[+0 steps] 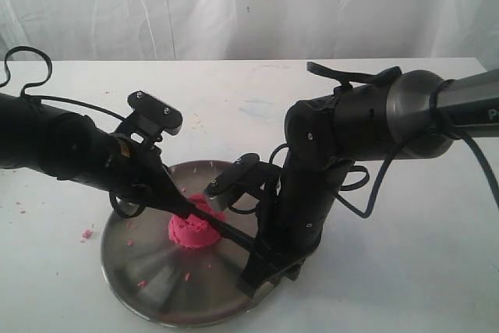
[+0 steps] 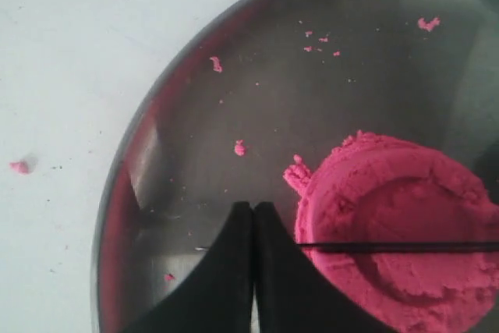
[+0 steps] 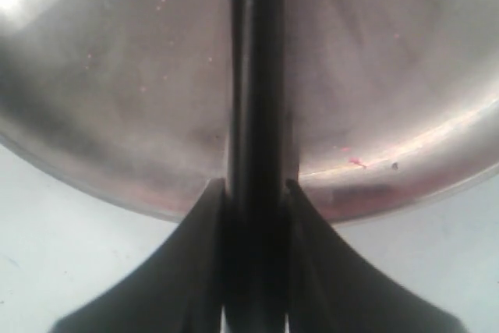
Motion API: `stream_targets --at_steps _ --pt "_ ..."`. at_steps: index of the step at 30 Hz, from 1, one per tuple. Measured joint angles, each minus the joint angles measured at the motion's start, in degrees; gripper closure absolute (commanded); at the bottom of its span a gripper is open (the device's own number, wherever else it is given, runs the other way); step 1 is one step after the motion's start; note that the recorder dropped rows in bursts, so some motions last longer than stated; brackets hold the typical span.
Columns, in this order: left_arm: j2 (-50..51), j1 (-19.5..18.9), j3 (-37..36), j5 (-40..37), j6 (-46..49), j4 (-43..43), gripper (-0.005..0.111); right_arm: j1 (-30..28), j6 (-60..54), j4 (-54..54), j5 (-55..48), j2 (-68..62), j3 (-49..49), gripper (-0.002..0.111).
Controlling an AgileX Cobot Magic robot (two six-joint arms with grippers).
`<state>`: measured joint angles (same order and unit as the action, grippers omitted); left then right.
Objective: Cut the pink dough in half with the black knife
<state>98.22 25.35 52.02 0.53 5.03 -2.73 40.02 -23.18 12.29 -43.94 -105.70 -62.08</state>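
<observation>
The pink dough [image 1: 192, 232] is one round ridged dome near the middle of the steel plate [image 1: 129, 274]. My right gripper [image 1: 255, 246] is shut on the handle of the black knife [image 1: 228, 231], near the plate's right rim. In the right wrist view the knife [image 3: 257, 76] runs straight out from between the fingers of the right gripper [image 3: 256, 185]. The thin blade [image 2: 405, 247] lies across the top of the dough [image 2: 398, 208]. My left gripper [image 2: 254, 207] is shut and holds nothing. Its tips [image 1: 184, 209] are over the blade by the dough's left side, where the blade ends.
Small pink crumbs [image 2: 239, 147] are scattered over the plate [image 2: 195, 193]. A larger crumb [image 1: 87, 233] lies on the white table left of the plate. Both black arms lean in over the plate. A white curtain hangs behind the table.
</observation>
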Motion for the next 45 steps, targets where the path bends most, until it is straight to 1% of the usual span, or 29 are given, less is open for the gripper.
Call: stream_targets --at_steps 14,20,45 --pt "3.2 0.1 0.5 2.1 0.0 0.0 0.107 0.0 0.6 0.7 0.8 -1.1 -0.1 0.108" --pt "4.1 0.1 0.5 1.5 0.0 0.2 0.107 0.0 0.5 0.8 2.8 -3.2 -0.7 0.108" --pt "4.2 0.1 0.5 1.0 0.0 0.2 0.107 0.0 0.5 1.1 2.0 -4.2 -1.2 0.108"
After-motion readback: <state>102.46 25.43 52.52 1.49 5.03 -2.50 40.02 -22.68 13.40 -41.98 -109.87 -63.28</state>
